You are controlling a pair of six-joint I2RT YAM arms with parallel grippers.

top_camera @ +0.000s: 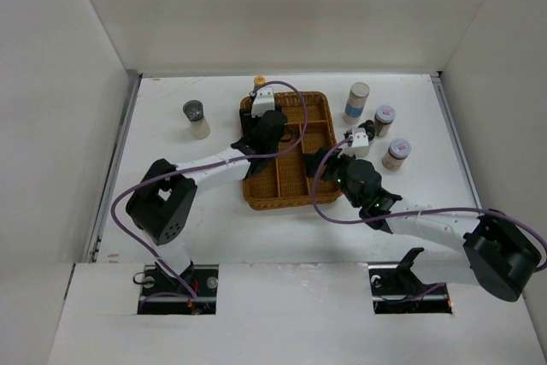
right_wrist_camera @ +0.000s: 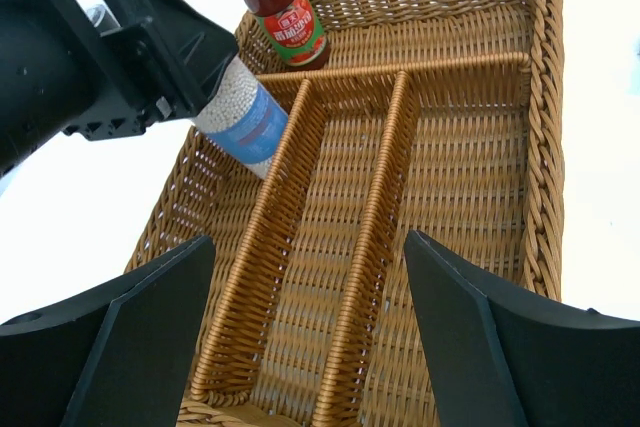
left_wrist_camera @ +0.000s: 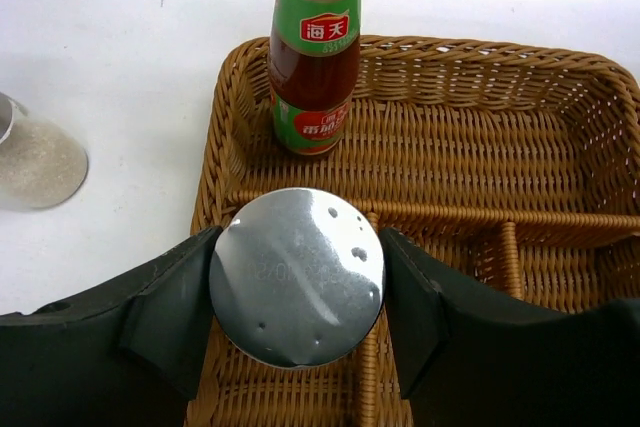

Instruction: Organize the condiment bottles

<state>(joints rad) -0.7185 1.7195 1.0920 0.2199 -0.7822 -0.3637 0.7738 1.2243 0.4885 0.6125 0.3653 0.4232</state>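
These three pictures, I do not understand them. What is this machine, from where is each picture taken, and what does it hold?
Two robot arms stand at the table's near edge. One picture looks down from above; the other two come from small cameras on each wrist, so the dark shapes at the bottom are that arm's own fingers.

On the white table lies a wicker tray with dividers. A red sauce bottle already stands in its far section. The left gripper is shut on a blue-labelled shaker, holding it over the tray's left compartment. The right gripper is open and empty above the tray.

Outside the tray: a grey-lidded jar to the left, a white cylinder and two pink-labelled jars to the right.
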